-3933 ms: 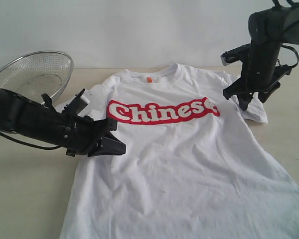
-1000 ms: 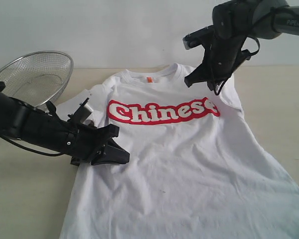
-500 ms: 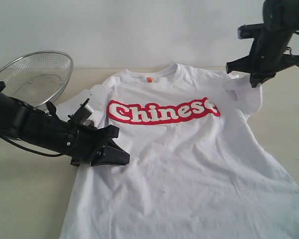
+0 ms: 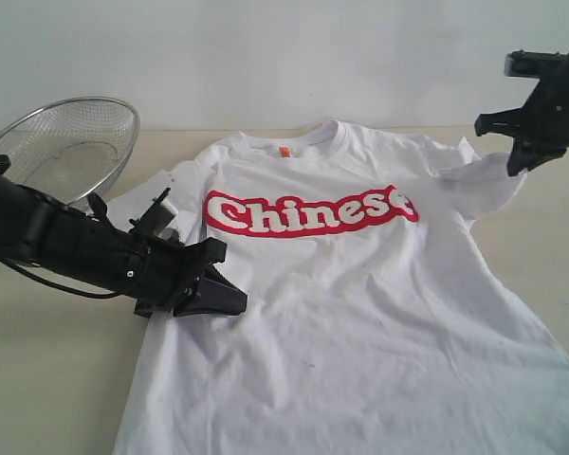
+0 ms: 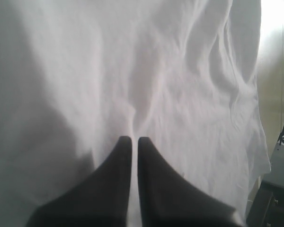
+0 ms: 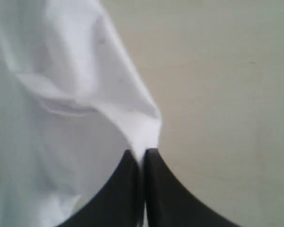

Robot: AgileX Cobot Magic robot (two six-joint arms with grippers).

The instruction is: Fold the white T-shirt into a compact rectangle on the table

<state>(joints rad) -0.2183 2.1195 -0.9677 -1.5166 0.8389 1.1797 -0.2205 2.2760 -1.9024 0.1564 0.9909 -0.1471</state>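
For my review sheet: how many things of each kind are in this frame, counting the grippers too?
white T-shirt: 1
wire-mesh basket: 1
table: 1
grippers: 2 (left gripper, right gripper)
Total: 5

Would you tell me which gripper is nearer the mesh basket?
Left. The left gripper rests on the T-shirt edge nearest the basket; the right gripper pinches the opposite sleeve.
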